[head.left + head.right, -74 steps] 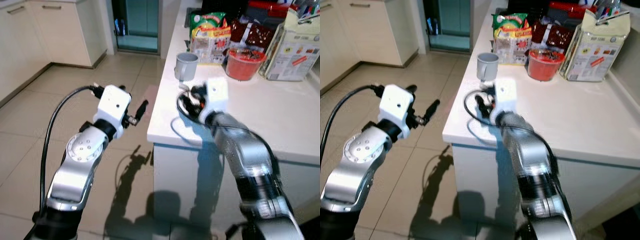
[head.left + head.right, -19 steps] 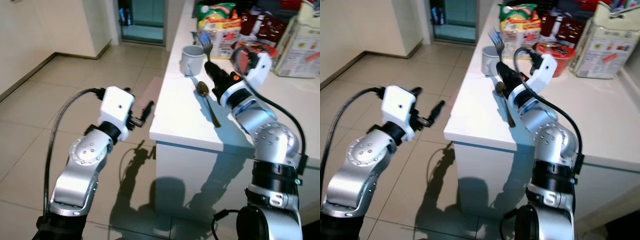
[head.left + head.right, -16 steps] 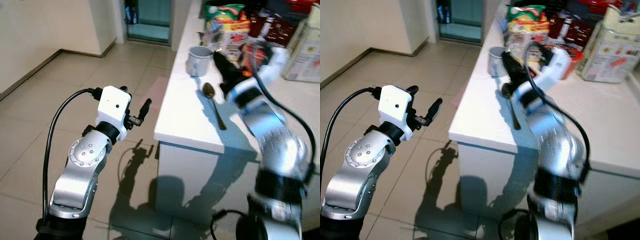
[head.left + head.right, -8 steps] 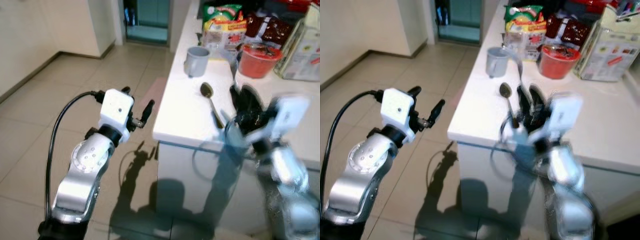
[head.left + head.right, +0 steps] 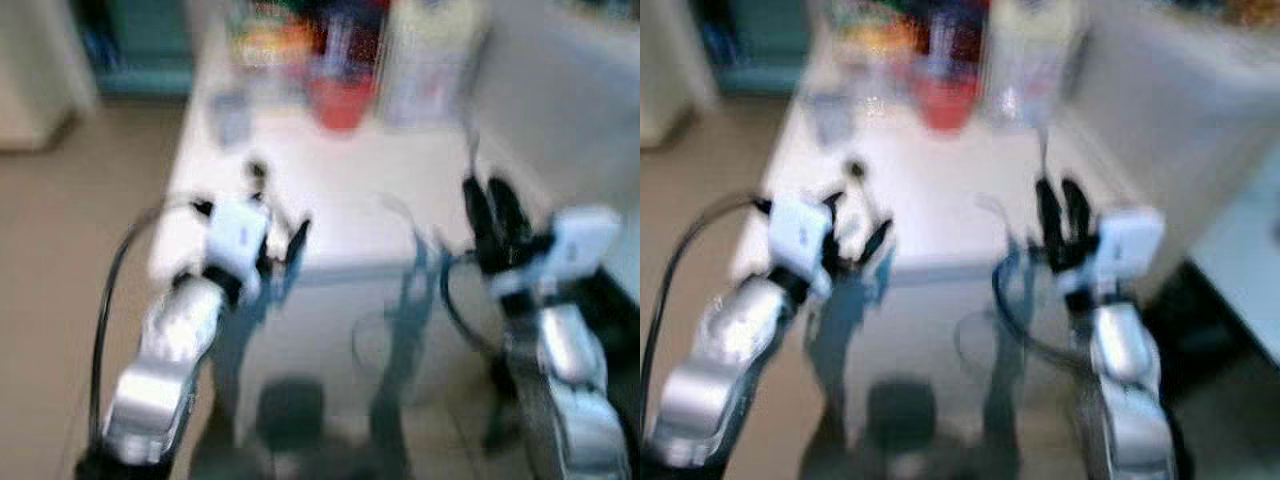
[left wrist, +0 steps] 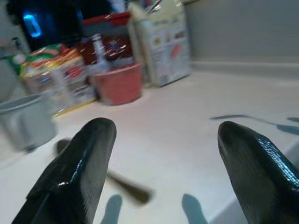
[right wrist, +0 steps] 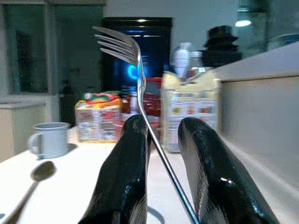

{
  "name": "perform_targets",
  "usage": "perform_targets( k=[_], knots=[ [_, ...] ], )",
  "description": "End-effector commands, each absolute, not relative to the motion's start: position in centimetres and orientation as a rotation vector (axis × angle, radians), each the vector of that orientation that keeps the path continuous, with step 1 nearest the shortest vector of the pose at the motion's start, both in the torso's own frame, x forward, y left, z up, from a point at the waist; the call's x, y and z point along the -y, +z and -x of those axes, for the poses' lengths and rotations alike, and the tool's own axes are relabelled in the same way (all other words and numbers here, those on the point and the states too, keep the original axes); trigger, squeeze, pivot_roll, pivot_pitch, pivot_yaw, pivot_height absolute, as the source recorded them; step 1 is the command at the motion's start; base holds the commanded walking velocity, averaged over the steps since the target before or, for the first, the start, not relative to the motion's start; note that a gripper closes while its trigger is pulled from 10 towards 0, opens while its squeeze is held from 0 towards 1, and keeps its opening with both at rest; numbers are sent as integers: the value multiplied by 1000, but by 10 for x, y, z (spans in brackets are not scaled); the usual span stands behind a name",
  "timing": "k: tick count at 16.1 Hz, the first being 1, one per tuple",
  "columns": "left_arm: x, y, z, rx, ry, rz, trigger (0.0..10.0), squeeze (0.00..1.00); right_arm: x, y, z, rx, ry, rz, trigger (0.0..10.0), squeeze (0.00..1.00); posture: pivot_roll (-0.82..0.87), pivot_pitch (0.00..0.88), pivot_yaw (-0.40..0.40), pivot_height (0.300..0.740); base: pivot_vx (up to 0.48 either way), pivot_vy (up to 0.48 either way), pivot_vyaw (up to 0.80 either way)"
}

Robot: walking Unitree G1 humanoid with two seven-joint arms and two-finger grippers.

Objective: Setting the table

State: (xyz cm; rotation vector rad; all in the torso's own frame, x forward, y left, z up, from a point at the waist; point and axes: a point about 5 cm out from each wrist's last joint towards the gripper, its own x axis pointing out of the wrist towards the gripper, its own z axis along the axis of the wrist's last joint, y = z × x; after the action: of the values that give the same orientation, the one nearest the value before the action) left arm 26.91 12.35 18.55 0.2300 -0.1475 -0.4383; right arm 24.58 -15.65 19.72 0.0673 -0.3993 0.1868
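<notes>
Spoon (image 7: 36,173) lies flat on white surface (image 7: 70,186), near gray mug (image 7: 48,139). Fork (image 7: 140,88) not set down yet: right gripper (image 7: 159,140) jaws pinch it, tines up. Left gripper (image 6: 163,154) jaws wide, hold nothing. Behind: red bowl (image 6: 117,84), snack bags (image 7: 97,116), carton (image 6: 161,42). Head views blurry.

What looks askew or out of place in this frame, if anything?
The silver metal fork sits crooked in the right gripper: it crosses the jaws on a slant, tines leaning to one side rather than in line with them. The metal spoon lies loose on the white countertop near the grey mug. Head views are blurred.
</notes>
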Motion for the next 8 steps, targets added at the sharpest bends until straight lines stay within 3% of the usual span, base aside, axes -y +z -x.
perform_targets(
  k=[1,5,8],
  knots=[
    [-122,190,-269,169,-440,-233,10000,0,157,201,-245,423,194,-53,10000,0,15,0,-15,740,0,-431,-581],
    [-125,195,-276,189,-359,-223,10000,0,149,195,-252,356,243,-15,10000,0,13,0,-15,740,0,-428,0],
    [-128,195,-283,186,-295,-236,10000,0,148,193,-257,345,219,111,10000,0,8,0,-11,740,0,-417,0]
  ],
)
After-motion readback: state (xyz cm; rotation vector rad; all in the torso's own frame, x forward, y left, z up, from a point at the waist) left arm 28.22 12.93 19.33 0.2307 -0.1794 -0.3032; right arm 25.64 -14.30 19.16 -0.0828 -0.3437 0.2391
